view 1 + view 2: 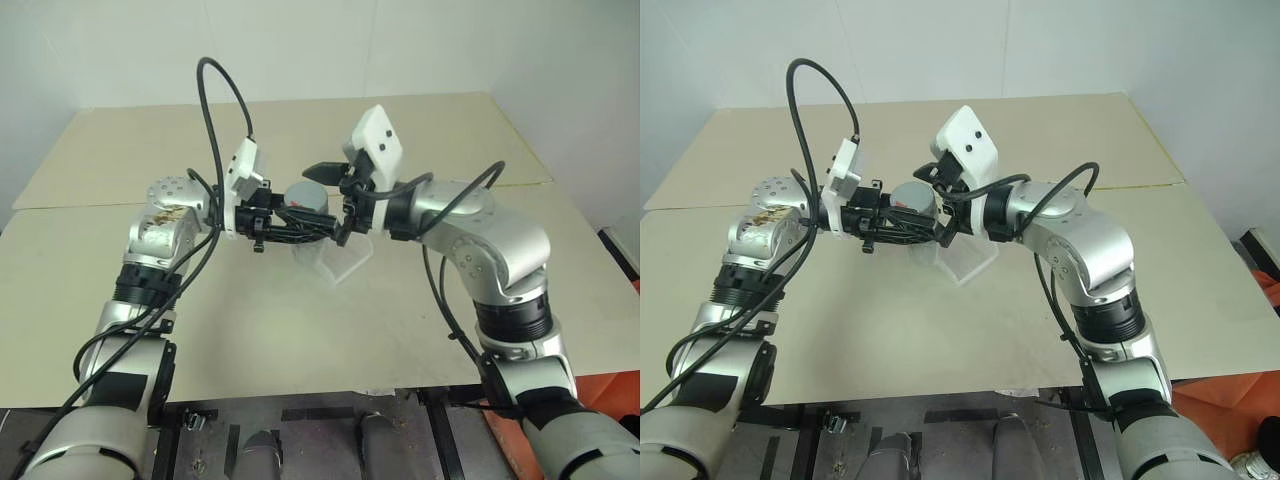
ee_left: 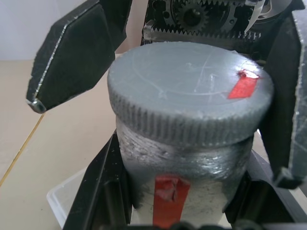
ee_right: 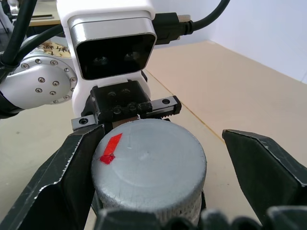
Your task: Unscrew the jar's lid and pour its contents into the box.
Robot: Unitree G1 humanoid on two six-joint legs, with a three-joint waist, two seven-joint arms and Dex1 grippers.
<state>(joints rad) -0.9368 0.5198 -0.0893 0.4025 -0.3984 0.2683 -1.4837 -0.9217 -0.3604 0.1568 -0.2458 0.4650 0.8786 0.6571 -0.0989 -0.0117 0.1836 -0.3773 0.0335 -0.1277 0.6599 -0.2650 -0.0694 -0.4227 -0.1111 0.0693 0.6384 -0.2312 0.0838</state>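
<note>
Left eye view: both arms meet at frame centre, above the table (image 1: 120,260). Left gripper (image 1: 300,228) is clamped tight on the jar (image 1: 300,212), held up off the table and upright with its top free. Probably so the other arm can work the cap while the body cannot spin.

Left wrist view: jar body (image 2: 184,167) fills the lower middle, pinched between the two black fingers at the bottom edge; the label looks grey with a strip of red tape. The lid (image 2: 189,88) is still screwed on, grey, ribbed rim, small red mark at upper right of its top face.

Right wrist view: right gripper (image 3: 158,177) has jaws spread wide, one finger at lower left touching or almost touching the lid rim near the red mark, the other at lower right well apart from it. Nothing held. It straddles the lid (image 3: 148,160), so this looks like lining up for the twist grip.

Box (image 1: 335,262) sits on the table just below the jar, centre of the left eye view; a clear corner also shows at lower left of the left wrist view. Holding the jar right over it keeps the pour short later.

Contents: cannot tell, jar wall hides them.

Step judged: lid grasp not yet made; unscrewing not started.
</note>
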